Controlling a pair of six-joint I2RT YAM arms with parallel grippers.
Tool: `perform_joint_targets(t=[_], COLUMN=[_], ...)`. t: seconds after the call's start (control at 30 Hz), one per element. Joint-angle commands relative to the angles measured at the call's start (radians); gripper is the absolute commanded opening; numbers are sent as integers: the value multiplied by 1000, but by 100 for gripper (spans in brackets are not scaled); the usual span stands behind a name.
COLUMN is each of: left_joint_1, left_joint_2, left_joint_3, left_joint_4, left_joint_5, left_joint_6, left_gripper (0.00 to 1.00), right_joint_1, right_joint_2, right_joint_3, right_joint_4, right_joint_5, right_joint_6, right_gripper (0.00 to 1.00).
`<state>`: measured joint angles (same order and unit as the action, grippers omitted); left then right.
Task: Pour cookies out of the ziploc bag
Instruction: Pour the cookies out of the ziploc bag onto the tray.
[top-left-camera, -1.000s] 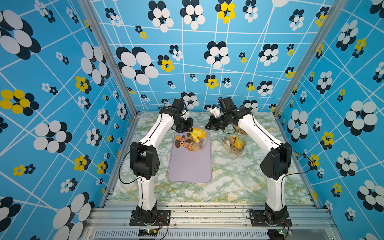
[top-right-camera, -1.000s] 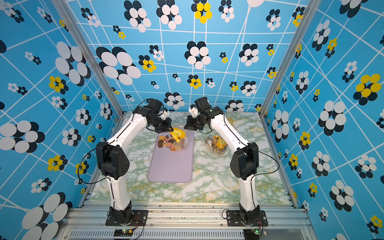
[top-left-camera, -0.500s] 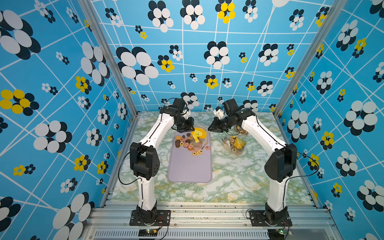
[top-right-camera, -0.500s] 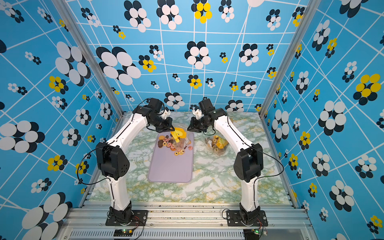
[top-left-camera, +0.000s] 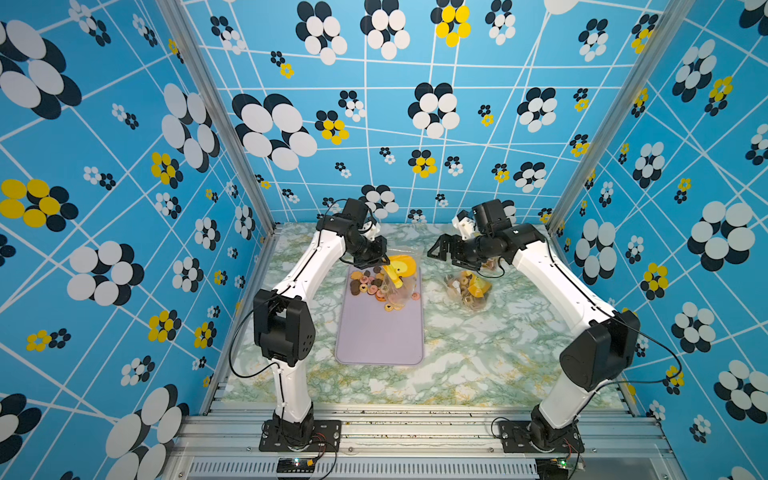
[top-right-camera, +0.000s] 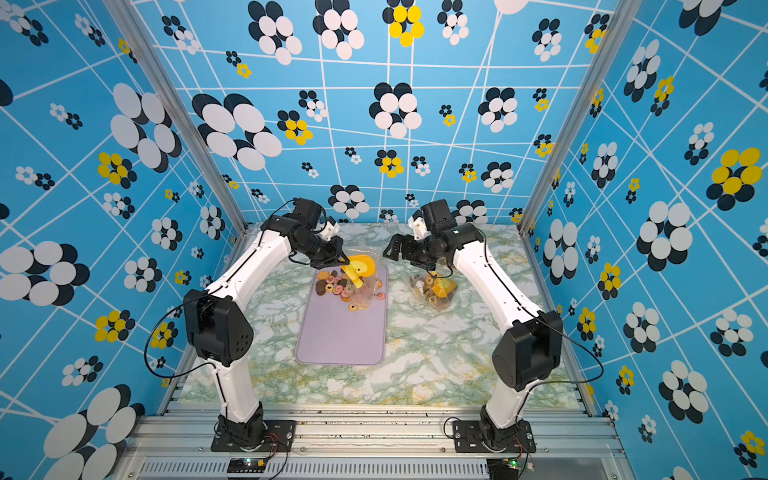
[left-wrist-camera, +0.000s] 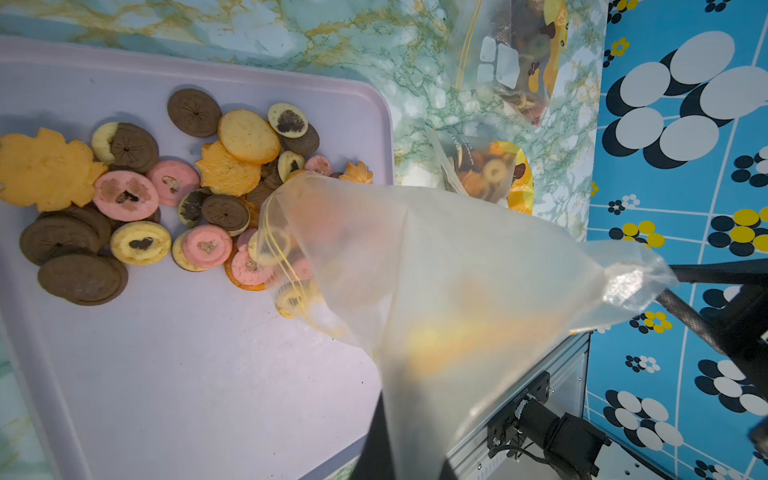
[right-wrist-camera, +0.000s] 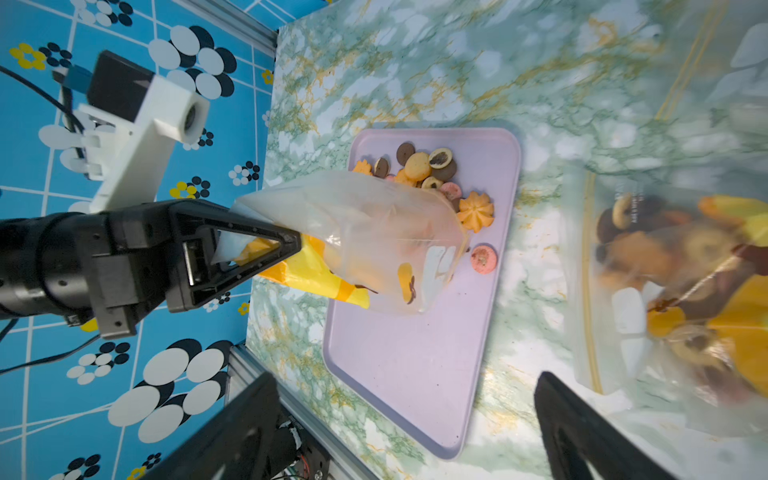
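My left gripper (top-left-camera: 374, 261) is clamped on the corner of the upturned bag (top-left-camera: 400, 279), whose mouth hangs over the cookies (top-left-camera: 365, 284) lying at the far end of the tray (top-left-camera: 378, 336). My right gripper (top-left-camera: 442, 253) gapes wide and empty near a second bag (top-left-camera: 467, 287).

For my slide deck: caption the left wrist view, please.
Ziploc bag tipped over the lilac tray, cookies heaped at its mouth.

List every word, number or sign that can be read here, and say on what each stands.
"DAT", it seems, on the full bag nearest the tray, lying on the table; the rest cannot be read.
Small print beside it: too blurred to read.
The label on the black motor: too small to read.
No text seen on the held bag, tray or cookies.
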<state>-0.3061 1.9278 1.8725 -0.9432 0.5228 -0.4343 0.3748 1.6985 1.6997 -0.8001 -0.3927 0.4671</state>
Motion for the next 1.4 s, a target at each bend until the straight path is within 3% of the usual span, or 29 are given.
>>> perform_joint_targets(t=[0.0,0.23,0.47,0.67,0.83,1.1,1.37], left_joint_1=[-8,-11,5,32,35,45,70], left_joint_2=[-27,-127,-143,-79,-122,-244,-246], left_joint_3=[54,77,-105,-210,-142,-61,-286], left_joint_4=[-36,-97,19,128,85,-7,168], left_joint_5=[22,-28,-70,-27,15,-13,-34], left_joint_6=[-16,-33,-36,-49,-66,-66,-72], left_gripper=[0,0,0,0,0,0,0], right_joint_1=[-31,-67,-73,-81,-88,-89,-102], right_joint_2=[-74,-157,-189,-215,-239,-300,-292], right_joint_3=[-73,-202,-270,-272,-279,-316,-316], right_joint_4=[33,47,53,37,23,2,6], right_joint_5=[44,48,43,52,60,66,54], right_joint_6=[-4,0,7,2,-1,3,-15], right_gripper=[99,99,99,99,99,99,99])
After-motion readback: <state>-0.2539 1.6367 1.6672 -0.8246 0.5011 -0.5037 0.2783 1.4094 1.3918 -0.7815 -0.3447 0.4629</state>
